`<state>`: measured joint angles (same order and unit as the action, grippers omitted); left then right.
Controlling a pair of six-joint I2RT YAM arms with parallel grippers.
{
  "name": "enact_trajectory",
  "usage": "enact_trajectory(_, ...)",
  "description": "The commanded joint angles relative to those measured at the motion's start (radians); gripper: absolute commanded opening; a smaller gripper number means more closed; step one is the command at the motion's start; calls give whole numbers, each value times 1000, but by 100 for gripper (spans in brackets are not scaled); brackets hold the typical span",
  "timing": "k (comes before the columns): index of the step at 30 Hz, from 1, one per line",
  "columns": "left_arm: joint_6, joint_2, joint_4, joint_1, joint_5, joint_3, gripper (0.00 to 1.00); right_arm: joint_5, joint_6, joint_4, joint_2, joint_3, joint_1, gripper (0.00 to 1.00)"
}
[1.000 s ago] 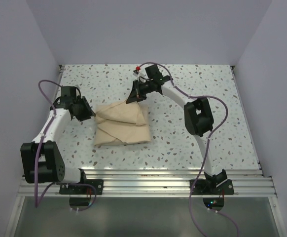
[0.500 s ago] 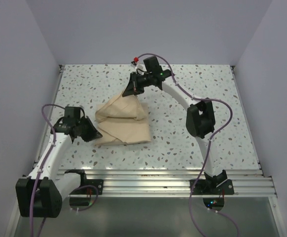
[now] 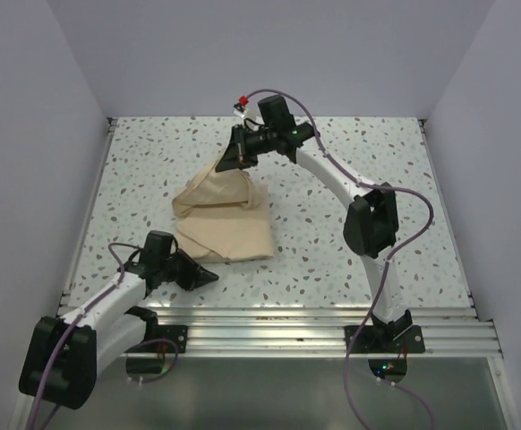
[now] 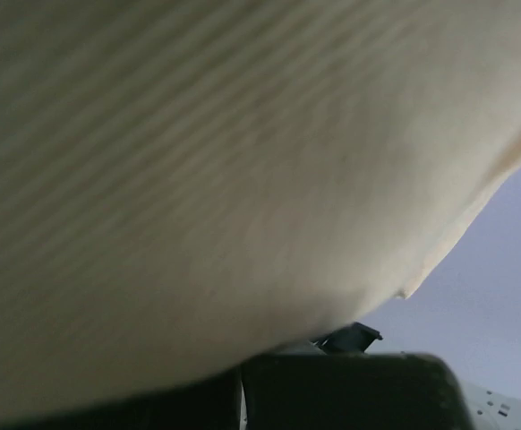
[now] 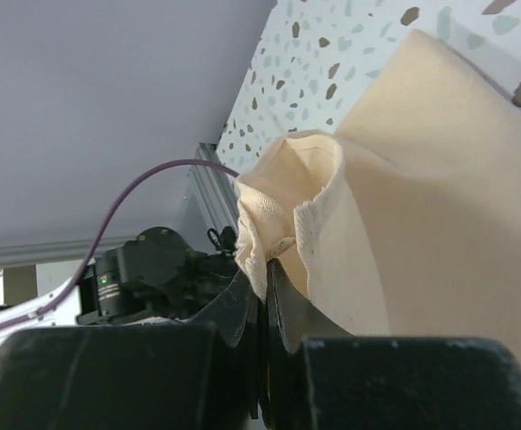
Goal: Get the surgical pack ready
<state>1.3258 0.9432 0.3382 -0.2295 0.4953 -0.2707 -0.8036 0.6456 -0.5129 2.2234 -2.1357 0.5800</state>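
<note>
The tan sheet (image 3: 225, 224) lies folded and bunched in the middle of the table. My right gripper (image 3: 228, 163) is shut on its far corner and holds that corner raised. The right wrist view shows the pinched fold at the fingertips (image 5: 265, 269), with the rest of the sheet (image 5: 439, 197) hanging below. My left gripper (image 3: 209, 276) is low on the table, just off the sheet's front edge, pointing right. The sheet (image 4: 198, 161) covers most of the left wrist view, but a dark jaw shows at the bottom. The steel tray, scissors, gauze and packets are not in view.
The speckled table (image 3: 359, 170) is walled at the back and on both sides. A metal rail (image 3: 269, 327) with the arm bases runs along the near edge.
My left arm swung from the sheet's left edge down to its front edge. My right gripper lifted the far corner higher and moved it a little back and left.
</note>
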Motion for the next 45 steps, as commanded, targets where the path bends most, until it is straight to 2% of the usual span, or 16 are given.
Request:
enact_trajectory(1,138,107,-235,-53,8,-16,0,-17,20,-1,-113,38,32,0)
enact_trajectory(3,128,170,-258,-54,-18,-51,0,-13,19,5,-137,65,38,0)
enact_trajectory(9,151,226,-323,-57,-96,-94,0,7,-27,-58,-157,86,40,0)
enact_trajectory(11,167,253,-398,-59,-109,-94,0,9,-26,-58,-160,94,41,0)
enact_trajectory(23,89,543,-439,-60,-146,-309,0,44,-17,-96,-174,109,38,0)
enact_trajectory(26,85,569,-453,-60,-147,-328,0,37,-8,-98,-180,132,43,0)
enact_trajectory(41,59,629,-453,-57,-149,-381,0,70,-55,-55,-291,462,144,0)
enact_trajectory(45,7,629,-351,-57,-149,-423,0,81,-83,-70,-317,531,144,0)
